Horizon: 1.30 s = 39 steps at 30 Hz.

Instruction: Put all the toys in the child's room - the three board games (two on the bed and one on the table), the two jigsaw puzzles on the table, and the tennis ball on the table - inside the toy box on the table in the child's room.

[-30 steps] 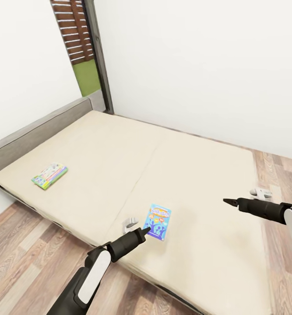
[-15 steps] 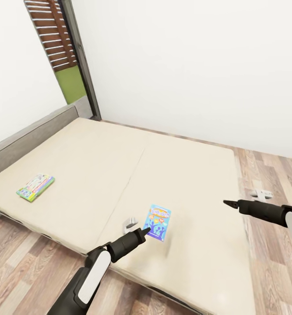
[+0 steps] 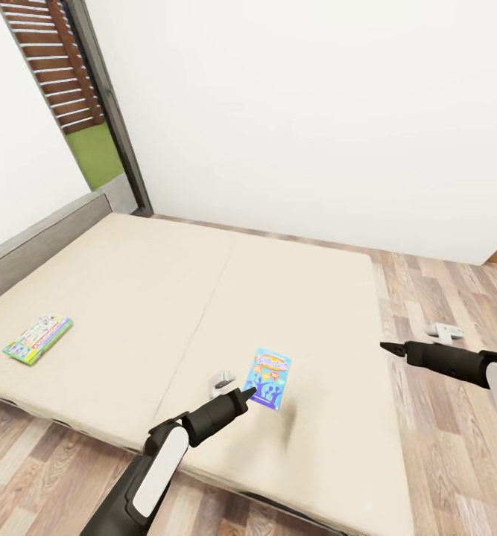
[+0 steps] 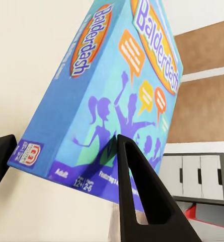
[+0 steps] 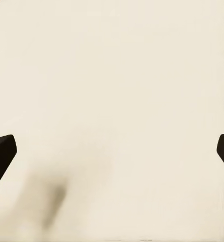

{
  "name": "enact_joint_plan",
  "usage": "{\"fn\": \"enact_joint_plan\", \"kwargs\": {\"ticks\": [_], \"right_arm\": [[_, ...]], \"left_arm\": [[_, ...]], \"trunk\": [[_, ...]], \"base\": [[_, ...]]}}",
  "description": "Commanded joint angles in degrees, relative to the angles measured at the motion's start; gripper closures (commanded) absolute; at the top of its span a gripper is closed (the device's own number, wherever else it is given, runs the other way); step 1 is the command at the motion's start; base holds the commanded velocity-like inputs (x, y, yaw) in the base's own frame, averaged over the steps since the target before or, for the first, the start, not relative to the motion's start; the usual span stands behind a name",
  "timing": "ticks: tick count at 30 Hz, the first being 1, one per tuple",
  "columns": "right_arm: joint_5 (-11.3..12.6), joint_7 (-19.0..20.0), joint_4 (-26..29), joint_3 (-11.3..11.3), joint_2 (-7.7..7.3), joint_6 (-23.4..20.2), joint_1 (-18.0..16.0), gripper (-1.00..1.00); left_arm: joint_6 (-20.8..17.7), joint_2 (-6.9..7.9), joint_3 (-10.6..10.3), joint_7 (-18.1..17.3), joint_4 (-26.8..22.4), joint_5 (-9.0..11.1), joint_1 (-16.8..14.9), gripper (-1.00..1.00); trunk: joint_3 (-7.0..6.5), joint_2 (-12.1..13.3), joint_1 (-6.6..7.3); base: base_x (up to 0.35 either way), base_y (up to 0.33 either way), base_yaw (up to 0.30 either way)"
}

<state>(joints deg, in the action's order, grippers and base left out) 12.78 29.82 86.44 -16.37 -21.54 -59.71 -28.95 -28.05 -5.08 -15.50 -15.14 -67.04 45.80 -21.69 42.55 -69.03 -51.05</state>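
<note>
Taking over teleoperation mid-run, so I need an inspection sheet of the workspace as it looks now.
Surface: bed, beige sheet, flat.
Job's things: blue board game tilted in the left claw, its shadow on the sheet below; green-edged board game lying flat on the bed near the headboard.
Clutter: nothing seen.
Grippers: left claw shut on the blue board game; right claw open and empty, above the bed's edge.
Cables: nothing seen.
Surroundings: white wall, wood-plank floor, dark-framed window.
</note>
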Motion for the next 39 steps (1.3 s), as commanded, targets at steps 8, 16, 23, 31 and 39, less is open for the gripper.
{"fn": "enact_joint_plan", "kwargs": {"ticks": [8, 16, 23, 31, 39], "right_arm": [[-0.1, 0.3, 0.0, -0.1, 0.00, -0.3, 0.7, -1.00], [0.0, 0.4, 0.1, -0.1, 0.00, -0.3, 1.3, -1.00], [0.0, 0.4, 0.4, -0.1, 0.00, -0.3, 1.4, -1.00], [0.0, 0.4, 0.7, -0.1, 0.03, -0.3, 1.5, -1.00], [0.0, 0.4, 1.0, -0.1, 0.02, -0.3, 1.8, -1.00]], "left_arm": [[-0.3, -0.01, 0.1, 0.1, 0.0, 0.3, 0.0, 1.00], [-0.3, -0.01, 0.2, 0.1, 0.0, 0.3, 0.0, 1.00], [-0.3, -0.01, 0.2, 0.2, 0.0, 0.3, 0.0, 1.00], [-0.3, -0.01, 0.2, 0.1, 0.0, 0.3, 0.0, 1.00], [-0.3, -0.01, 0.3, 0.1, 0.0, 0.3, 0.0, 1.00]], "trunk": [[-2.06, 3.2, 1.76], [-4.17, 6.4, 3.52], [-6.02, 9.2, 5.06], [-8.15, 12.4, 6.81], [-10.28, 15.6, 8.57]], "base": [[0.000, 0.000, -0.177], [0.000, 0.000, -0.173], [0.000, 0.000, -0.167], [0.000, 0.000, -0.161], [0.000, 0.000, -0.158]]}}
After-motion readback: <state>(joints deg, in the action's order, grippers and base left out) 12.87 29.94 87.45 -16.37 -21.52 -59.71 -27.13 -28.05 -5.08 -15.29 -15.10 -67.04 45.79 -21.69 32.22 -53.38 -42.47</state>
